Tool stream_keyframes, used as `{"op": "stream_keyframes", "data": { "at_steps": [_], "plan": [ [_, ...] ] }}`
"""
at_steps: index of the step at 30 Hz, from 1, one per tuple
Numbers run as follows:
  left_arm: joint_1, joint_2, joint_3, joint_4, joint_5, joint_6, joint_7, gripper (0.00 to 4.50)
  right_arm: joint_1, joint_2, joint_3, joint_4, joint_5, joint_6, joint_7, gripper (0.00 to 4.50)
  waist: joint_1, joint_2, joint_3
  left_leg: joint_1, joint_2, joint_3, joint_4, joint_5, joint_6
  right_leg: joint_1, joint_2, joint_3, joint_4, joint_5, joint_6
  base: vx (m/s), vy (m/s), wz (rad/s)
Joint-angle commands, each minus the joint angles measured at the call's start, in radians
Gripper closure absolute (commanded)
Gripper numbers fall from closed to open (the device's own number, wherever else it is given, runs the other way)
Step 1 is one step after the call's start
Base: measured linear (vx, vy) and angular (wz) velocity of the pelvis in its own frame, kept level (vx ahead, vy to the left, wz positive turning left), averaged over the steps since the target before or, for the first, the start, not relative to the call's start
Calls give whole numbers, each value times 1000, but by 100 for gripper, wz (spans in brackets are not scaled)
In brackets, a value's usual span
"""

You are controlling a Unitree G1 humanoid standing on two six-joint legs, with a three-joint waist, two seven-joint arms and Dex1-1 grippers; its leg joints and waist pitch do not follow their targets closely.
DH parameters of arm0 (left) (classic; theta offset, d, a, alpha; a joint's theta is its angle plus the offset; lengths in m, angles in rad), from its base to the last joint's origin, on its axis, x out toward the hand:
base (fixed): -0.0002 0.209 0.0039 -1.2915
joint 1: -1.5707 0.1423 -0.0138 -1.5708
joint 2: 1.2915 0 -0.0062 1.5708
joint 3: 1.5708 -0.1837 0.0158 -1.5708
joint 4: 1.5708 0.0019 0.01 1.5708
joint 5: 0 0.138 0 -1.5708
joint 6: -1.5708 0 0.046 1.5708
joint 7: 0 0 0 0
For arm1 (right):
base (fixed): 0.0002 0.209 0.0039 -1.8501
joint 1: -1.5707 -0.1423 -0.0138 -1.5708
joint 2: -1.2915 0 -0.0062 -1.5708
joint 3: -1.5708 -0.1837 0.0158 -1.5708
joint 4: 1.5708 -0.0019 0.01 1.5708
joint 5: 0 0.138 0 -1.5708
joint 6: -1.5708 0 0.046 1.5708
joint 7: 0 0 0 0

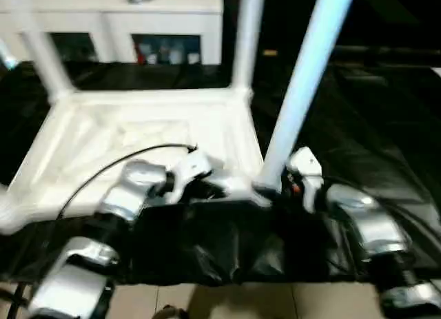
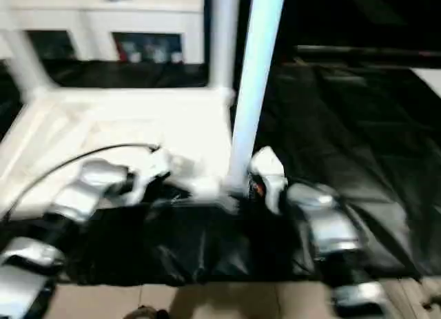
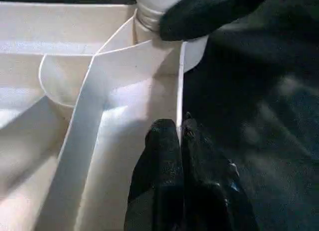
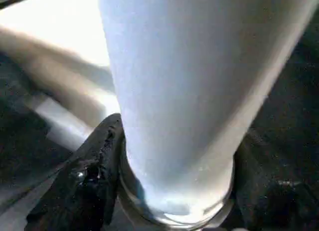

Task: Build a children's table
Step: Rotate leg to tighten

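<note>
Fingers [image 3: 172, 166] of the left gripper [image 3: 180, 128] are pressed together with no gap, their tips at the thin side wall of the white plastic rectangular tabletop [image 1: 148, 136], near its near-right corner socket [image 3: 164, 51]. Fingers [image 4: 92, 166] of the right gripper [image 4: 174, 191] stand on either side of the base of the near-right long white tubular leg [image 1: 303, 85], clasping it just above the socket.

That leg rises from the corner at a tilt, leaning toward the robot's right. Two further white legs, the far-left leg [image 1: 41, 50] and the far-right leg [image 1: 247, 36], stand in the far corners.

Ribbed underside up, the tabletop lies on the black-covered work table [image 1: 386, 112]. A black cable [image 1: 103, 171] arcs over the silver left forearm [image 1: 131, 191]. Behind the table stands a white glass-door cabinet [image 1: 110, 23].
</note>
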Motion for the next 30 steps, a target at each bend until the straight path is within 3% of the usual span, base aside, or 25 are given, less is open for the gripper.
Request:
{"op": "stream_keyframes", "data": {
  "at_steps": [1, 2, 5, 7, 12, 13, 15, 18, 20, 23, 27, 30],
  "plan": [
    [-6, -93, -41, -42, -11, 4, 71, 450, -17, 111, 109, 18, 5, -5, -19, 179, -3, -9, -57, 35, 35, -27, -91, -319, -49, 10, -41, 15, -85, -269, -182, 0, 0, 0],
    [-5, -95, -43, -42, -12, 3, 70, 450, -19, 116, 111, 19, 3, -8, -22, 179, -4, -6, -57, 39, 35, -26, -89, -325, -44, 7, -41, 17, -87, -264, -179, 0, 0, 0],
    [-2, -108, -60, -40, -8, -21, 56, 450, -23, 161, 131, 1, -4, -30, -29, 110, -5, -8, -59, 34, 34, -25, -89, -300, -31, 11, -38, 18, -85, -217, -176, 0, 0, 0],
    [-3, -101, -65, -37, 1, -36, 50, 450, -15, 163, 123, -19, 10, -17, -4, 100, -4, -7, -59, 33, 34, -23, -87, -272, -16, 14, -37, 18, -81, -163, -185, 0, 0, 0],
    [9, -37, -72, -50, -8, -91, -49, 450, 9, 63, 126, -56, 13, -49, 115, 53, -3, -6, -61, 32, 35, -22, -84, -249, 3, 18, -36, 17, -77, -110, -198, 0, 0, 0],
    [14, 13, -71, -50, -28, -127, -135, 450, 14, -18, 133, -54, 12, -99, 213, 53, 0, -5, -63, 34, 35, -24, -83, -248, 7, 20, -37, 15, -78, -104, -203, 0, 0, 0],
    [14, 37, -65, -47, -41, -138, -177, 450, 13, -62, 138, -49, 13, -129, 276, 53, 1, -5, -64, 31, 37, -20, -77, -221, 25, 23, -36, 16, -71, -39, -215, 0, 0, 0],
    [7, 67, -50, -32, -60, -150, -227, 450, 10, -116, 135, -51, 42, -123, 383, 53, 6, -5, -65, 32, 37, -16, -72, -187, 59, 26, -33, 13, -62, 30, -250, 0, 0, 0],
    [-4, 94, -39, -12, -70, -156, -274, 450, 6, -167, 147, -55, 61, -115, 492, 53, 12, -7, -65, 32, 37, -14, -70, -181, 69, 28, -33, 11, -61, 21, -260, 0, 0, 0],
    [-16, 114, -31, 4, -79, -153, -317, 450, -1, -212, 166, -53, 66, -103, 597, 53, 21, -7, -63, 36, 42, -13, -71, -200, 66, 23, -34, 12, -62, -17, -269, 0, 0, 0],
    [-31, 137, -34, 25, -98, -165, -372, 450, -30, -251, 194, -17, 74, -114, 714, 87, 26, -7, -62, 38, 43, -13, -74, -227, 47, 20, -38, 13, -65, -70, -269, 0, 0, 0],
    [-33, 143, -35, 32, -99, -173, -385, 450, -42, -251, 198, -6, 78, -111, 735, 127, 29, -10, -63, 37, 42, -14, -73, -208, 49, 21, -38, 12, -61, -52, -272, 0, 0, 0]
  ]
}}
